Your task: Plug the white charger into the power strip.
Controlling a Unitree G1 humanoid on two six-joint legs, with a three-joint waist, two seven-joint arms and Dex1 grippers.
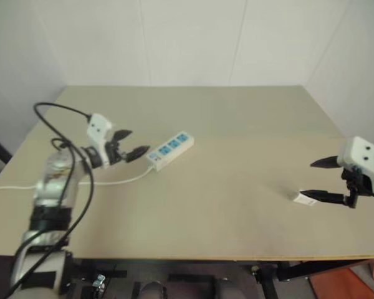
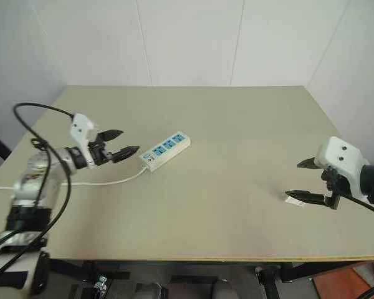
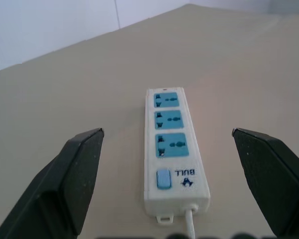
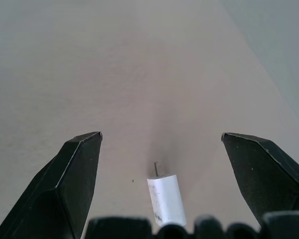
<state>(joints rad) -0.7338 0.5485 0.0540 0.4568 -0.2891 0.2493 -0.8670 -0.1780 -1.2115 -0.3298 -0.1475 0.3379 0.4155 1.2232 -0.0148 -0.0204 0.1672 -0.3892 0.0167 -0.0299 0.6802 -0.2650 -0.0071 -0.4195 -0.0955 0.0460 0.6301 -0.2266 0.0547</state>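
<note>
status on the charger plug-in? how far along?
Early. Done: nothing plugged; the power strip's three blue sockets are empty. In hand: nothing held. The left gripper is open at the strip's switch end, the right gripper open over the white charger, which lies on the table. Left: grasp the charger, carry it across, insert.

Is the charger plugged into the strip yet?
No. The white charger lies on the table, prongs bare; all three power strip sockets are empty.

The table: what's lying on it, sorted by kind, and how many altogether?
Power strip, with three blue sockets: 1
White charger, lying loose: 1
Total: 2
</note>
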